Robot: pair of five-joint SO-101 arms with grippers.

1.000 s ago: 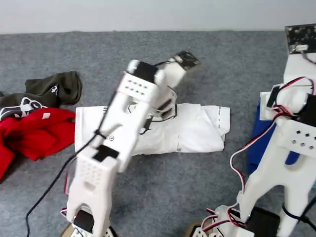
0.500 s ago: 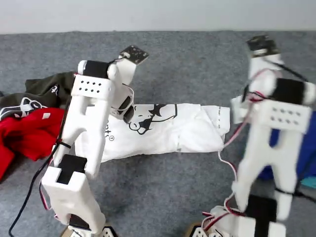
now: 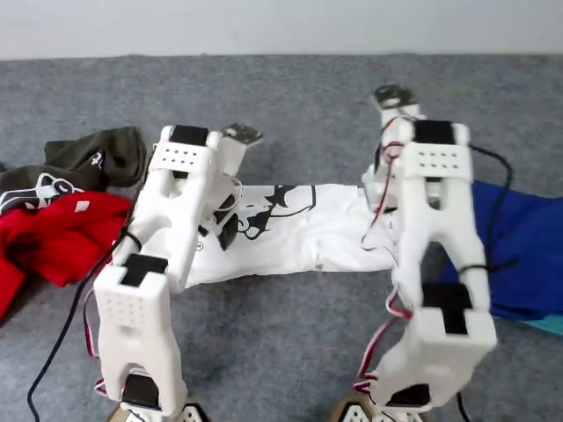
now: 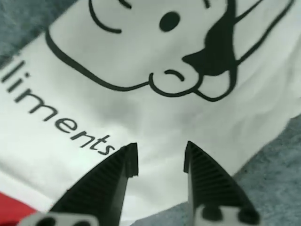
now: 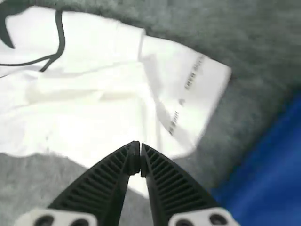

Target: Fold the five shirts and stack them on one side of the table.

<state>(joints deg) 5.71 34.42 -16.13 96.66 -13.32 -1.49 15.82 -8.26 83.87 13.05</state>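
**Two grippers over the white shirt**

The white shirt (image 3: pixel 299 242) lies flat in the middle of the gray table (image 3: pixel 290 352). It looks like a long strip with a dog drawing on it.

Close to its left end sits a dark green shirt (image 3: pixel 97 158) in a heap. A red shirt (image 3: pixel 62 233) is just beside the white shirt's left end, all bunched up.

The left gripper (image 4: pixel 160 146) hangs over the white shirt's left part, near the dog drawing. Its jaws stand apart with a gap, and it holds nothing.

The right gripper (image 5: pixel 140 147) hangs over the white shirt's right end. Its jaws are pressed together, and nothing is between them.

A blue shirt (image 3: pixel 519 255) lies just to the right of the white shirt.

I think the white shirt is half folded. Next, the right gripper should open up. Then both should go down, pinch an edge and fold the shirt over.
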